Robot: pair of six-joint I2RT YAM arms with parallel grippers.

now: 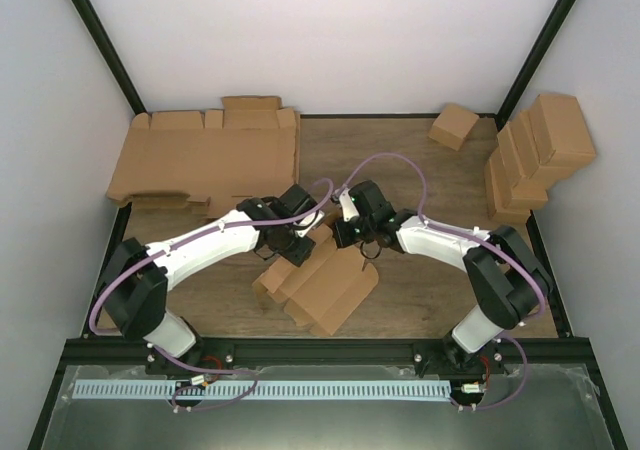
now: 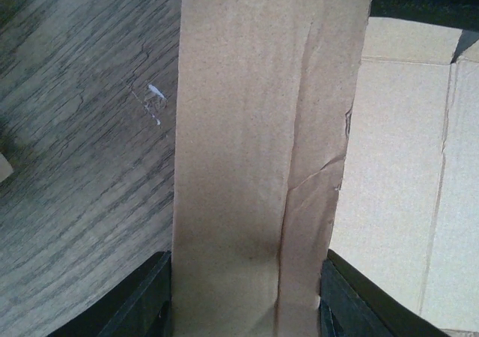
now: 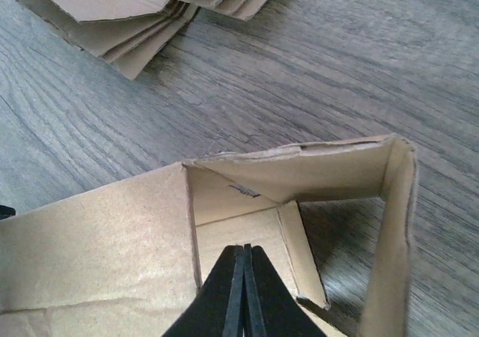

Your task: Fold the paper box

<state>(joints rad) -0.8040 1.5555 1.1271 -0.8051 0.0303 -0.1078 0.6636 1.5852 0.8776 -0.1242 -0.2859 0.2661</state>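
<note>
I see the paper box (image 1: 318, 282) mid-frame on the counter (image 1: 400, 160), half formed I'd say: left jaws half-spread clamping one panel, right jaws closed empty inside its open end, flaps not yet tucked.

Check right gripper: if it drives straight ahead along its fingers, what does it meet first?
The paper box. The shut right gripper points into its open end, so it would likely meet the inner cardboard wall just ahead of the tips. Depth is unclear; it may already touch.
</note>
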